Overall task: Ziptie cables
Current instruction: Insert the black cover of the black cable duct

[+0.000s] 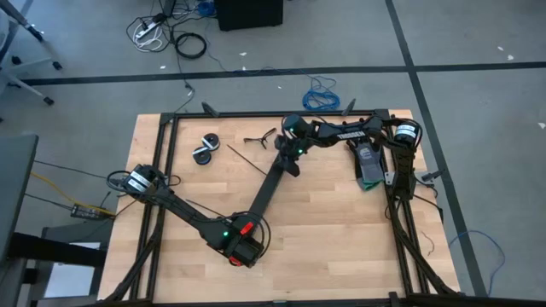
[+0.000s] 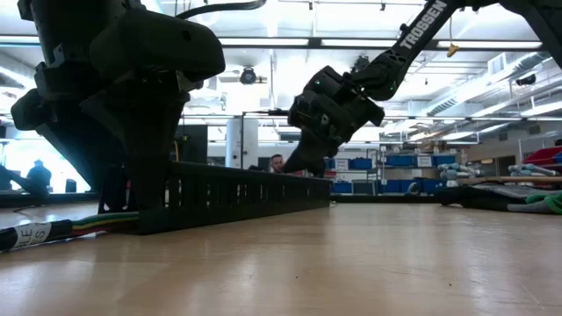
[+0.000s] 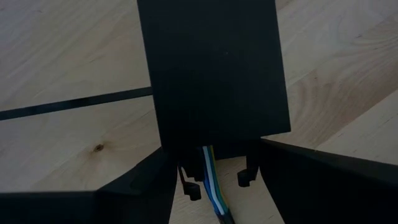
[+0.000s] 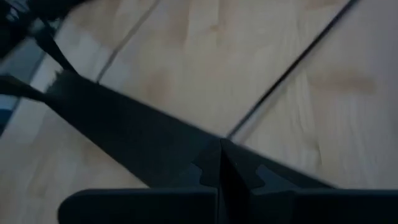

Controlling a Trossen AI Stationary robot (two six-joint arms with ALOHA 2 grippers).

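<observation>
A long black slotted cable duct (image 1: pixel 266 192) lies slantwise on the wooden table, from the near middle toward the far middle. Coloured cables (image 3: pixel 211 180) run inside it and come out of its near end (image 2: pixel 88 224). My left gripper (image 3: pixel 214 168) stands over that near end, closed on it. My right gripper (image 4: pixel 221 152) is shut and hovers at the duct's far end (image 1: pixel 290 153). A thin black ziptie (image 1: pixel 241 157) lies flat on the wood left of the duct; another thin strip (image 4: pixel 292 62) shows in the right wrist view. My left gripper has the duct's near end (image 3: pixel 186 140) between its two fingers, one on each long side wall. The fingers come steeply from above and lie across the duct. The duct rests flat on the table, with the cables trailing out below the fingers. My right gripper's shut fingertips (image 2: pixel 303 167) are down at the duct's top (image 4: pixel 155 134) near its far end, slanting in from the table's far right. Whether they press on it or stand just clear, I cannot tell.
Two small black rolls (image 1: pixel 205 149) lie at the far left of the table. A dark and green object (image 1: pixel 368 166) sits at the far right. Black frame rails (image 1: pixel 162 170) run along the table's sides. Bare wood lies between the duct and the right rail.
</observation>
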